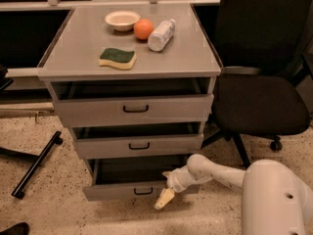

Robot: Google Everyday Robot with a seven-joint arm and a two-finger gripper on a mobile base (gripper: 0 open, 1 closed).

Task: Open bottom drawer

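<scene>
Well, the biggest thing I see is the grey cabinet (73, 53), standing on the speckled floor (54, 209) with its flat top level. To its right a black office chair (259, 102) stands close by, its seat just beside the cabinet's right edge. In the near right corner sits the robot's white body (276, 199), and its arm (215, 173) reaches left from there toward the foot of the cabinet.

All three drawers stand a little out. The top drawer (98, 112) has the tallest front, and the middle drawer (98, 148) lies under it. The bottom drawer (110, 192) is lowest, just above the floor, and it is pulled out toward me far enough to show a dark gap behind its front.

A black bar (36, 164) lies slanted on the floor to the left, well apart from the cabinet.

On the cabinet top, a white bottle (161, 34) lies on its side at the far right. A green and yellow sponge (117, 58) lies nearer, to the left. A pale bowl (122, 19) sits at the far edge, and an orange (144, 29) lies between bowl and bottle, touching the bottle.

The gripper (165, 196) is at the bottom drawer's front, just right of the small black handle (143, 191), with its cream tip hanging below the front's lower edge. It is apart, but I cannot tell whether it touches the drawer.
</scene>
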